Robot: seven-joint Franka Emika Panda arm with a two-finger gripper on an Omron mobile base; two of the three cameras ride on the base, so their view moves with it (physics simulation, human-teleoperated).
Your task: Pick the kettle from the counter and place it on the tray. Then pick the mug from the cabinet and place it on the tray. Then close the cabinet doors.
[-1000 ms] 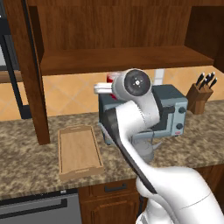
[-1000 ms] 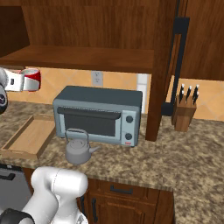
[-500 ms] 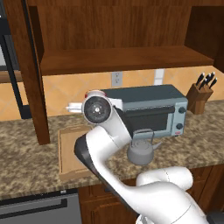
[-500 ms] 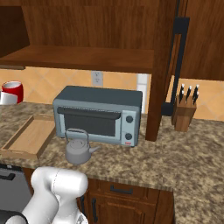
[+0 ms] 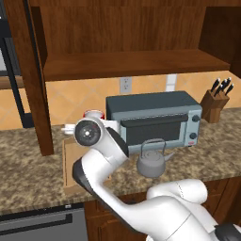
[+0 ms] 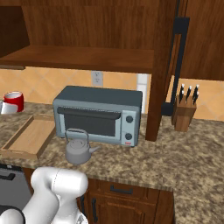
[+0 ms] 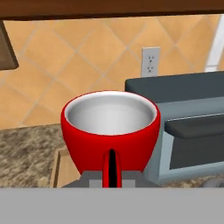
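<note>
Seen from the left base view, the white arm bends over the bench (image 5: 28,160) and hides most of the tray (image 5: 68,162), with just the rim of the red mug (image 5: 93,114) peeking above the wrist, while the kettle (image 5: 151,161) sits on the bench in front of the grey toaster oven (image 5: 155,120). Over in the right base view, the mug (image 6: 13,102) is partly hidden by the pincer near the left edge, above the far end of the tray (image 6: 30,138), and the kettle (image 6: 78,148) stands beside the tray. Close up in the hand view, the mug (image 7: 110,133) has its handle facing the camera and the pincer (image 7: 111,178) sits at its base, mostly cropped, apparently clamped on the mug, with a tray corner (image 7: 57,168) below left.
</note>
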